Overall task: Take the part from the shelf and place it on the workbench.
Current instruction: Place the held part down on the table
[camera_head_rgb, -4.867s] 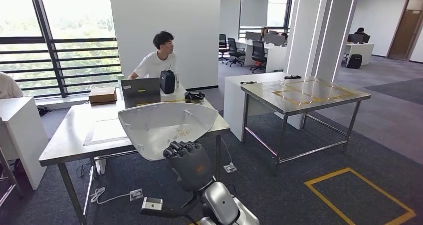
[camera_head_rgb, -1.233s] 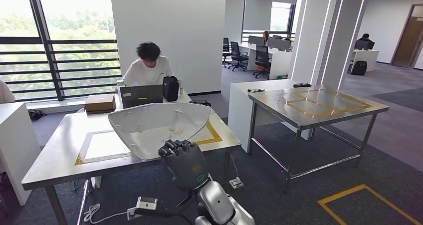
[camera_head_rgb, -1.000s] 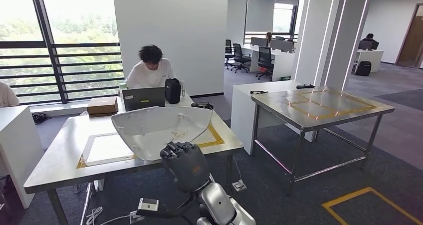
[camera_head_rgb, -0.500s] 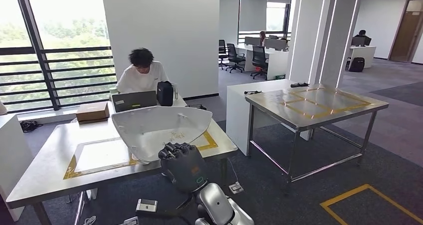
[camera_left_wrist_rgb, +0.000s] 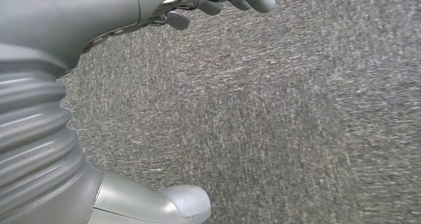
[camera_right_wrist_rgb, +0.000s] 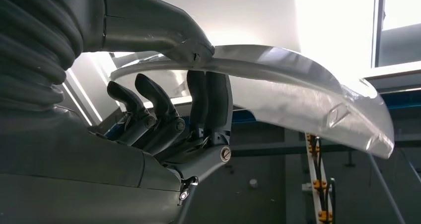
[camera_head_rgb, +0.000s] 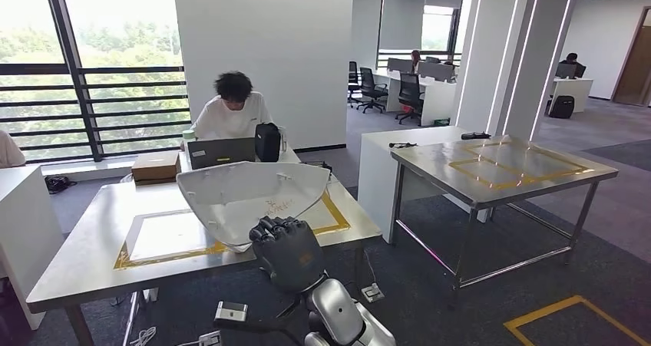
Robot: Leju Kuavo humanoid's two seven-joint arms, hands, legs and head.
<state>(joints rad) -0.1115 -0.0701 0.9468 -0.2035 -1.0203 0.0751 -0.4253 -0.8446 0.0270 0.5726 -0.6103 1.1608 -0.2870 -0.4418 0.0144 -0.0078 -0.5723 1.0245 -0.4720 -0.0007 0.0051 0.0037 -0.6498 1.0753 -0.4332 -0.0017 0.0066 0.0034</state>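
Carry step in hand: right hand point(camera_head_rgb: 288, 252) pinches the near rim of the part point(camera_head_rgb: 253, 198), a broad pale curved shell, thumb on top and dark fingers point(camera_right_wrist_rgb: 208, 102) beneath; part held aloft at 12 o'clock of the hand, overlapping the near edge of the table point(camera_head_rgb: 84, 258); yellow-taped rectangle point(camera_head_rgb: 334, 215) on the tabletop at 11 o'clock looks the likely set-down spot; next move calls for stepping closer, then lowering the shell flat inside the tape; left hand point(camera_left_wrist_rgb: 218, 0) hangs over grey carpet, fingers loosely apart, holding nothing; person point(camera_head_rgb: 230, 116) with laptop point(camera_head_rgb: 221, 152) sits at the far side; shell hides the tape's middle; whether shell touches the tabletop, cannot tell.
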